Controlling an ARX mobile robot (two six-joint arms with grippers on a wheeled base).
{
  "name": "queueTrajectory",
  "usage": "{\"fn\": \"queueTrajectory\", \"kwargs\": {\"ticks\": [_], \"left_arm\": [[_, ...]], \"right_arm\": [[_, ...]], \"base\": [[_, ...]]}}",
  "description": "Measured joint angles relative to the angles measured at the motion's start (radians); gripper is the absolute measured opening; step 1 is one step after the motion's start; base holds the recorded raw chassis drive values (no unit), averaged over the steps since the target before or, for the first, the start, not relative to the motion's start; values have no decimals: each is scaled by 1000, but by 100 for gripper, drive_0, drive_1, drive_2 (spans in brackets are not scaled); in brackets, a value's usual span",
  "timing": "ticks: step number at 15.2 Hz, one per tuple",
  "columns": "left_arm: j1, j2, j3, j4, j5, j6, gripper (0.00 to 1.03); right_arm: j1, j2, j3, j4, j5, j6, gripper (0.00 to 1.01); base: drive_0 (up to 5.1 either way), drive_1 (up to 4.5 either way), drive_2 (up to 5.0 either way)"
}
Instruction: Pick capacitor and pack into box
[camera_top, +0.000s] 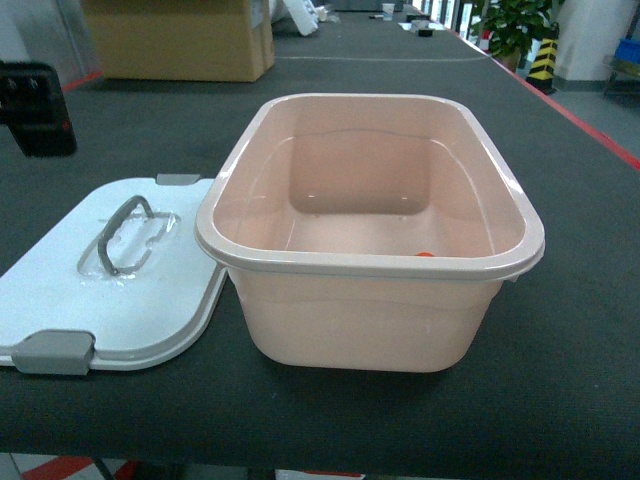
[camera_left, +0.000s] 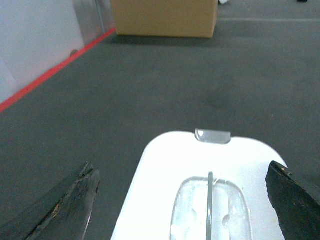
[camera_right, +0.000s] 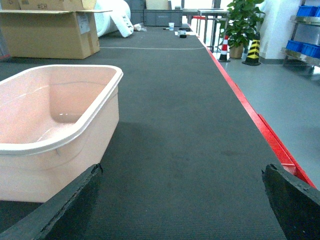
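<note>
The box (camera_top: 370, 235) sits open mid-desk (camera_top: 560, 380), its lid (camera_top: 110, 290) flat on the desk just left of it, lid edge touching or tucked under the box rim. A small orange-red bit (camera_top: 424, 254) shows at the near inner rim of the box, possibly a capacitor already in, too small to tell. No other capacitor is visible in any view, so the step in hand looks like reaching for the lid's handle, to close the box. To do it well, an arm should go out with its pincer spread, find the handle first, approach from above and keep clear of the box wall on the way back — then release low on the box rim, not from height. The left pincer (camera_left: 182, 200) is spread wide and empty, hovering over the lid with the grey handle (camera_left: 209, 205) still ahead of its fingers. The right pincer (camera_right: 182, 205) is also spread wide and empty, over bare desk just right of the box. Only the head view shows the orange speck; only the left wrist view shows the lid handle up close; the right wrist view shows the open desk stretch right of the box and the cardboard carton (camera_right: 50, 30) far behind.
</note>
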Motion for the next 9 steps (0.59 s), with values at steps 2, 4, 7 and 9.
{"fn": "queueTrajectory", "kwargs": {"ticks": [2, 4, 7, 9], "left_arm": [[-4, 139, 47, 46, -3, 0, 98], [-7, 253, 119, 85, 19, 9, 98], [-7, 388, 202, 80, 40, 12, 98], [-7, 422, 223, 66, 48, 12, 98]], "right_arm": [[0, 0, 0, 0, 0, 0, 98], [0, 0, 0, 0, 0, 0, 98], [0, 0, 0, 0, 0, 0, 98], [0, 0, 0, 0, 0, 0, 98]], "base": [[0, 0, 0], [0, 0, 0], [0, 0, 0], [0, 0, 0]]}}
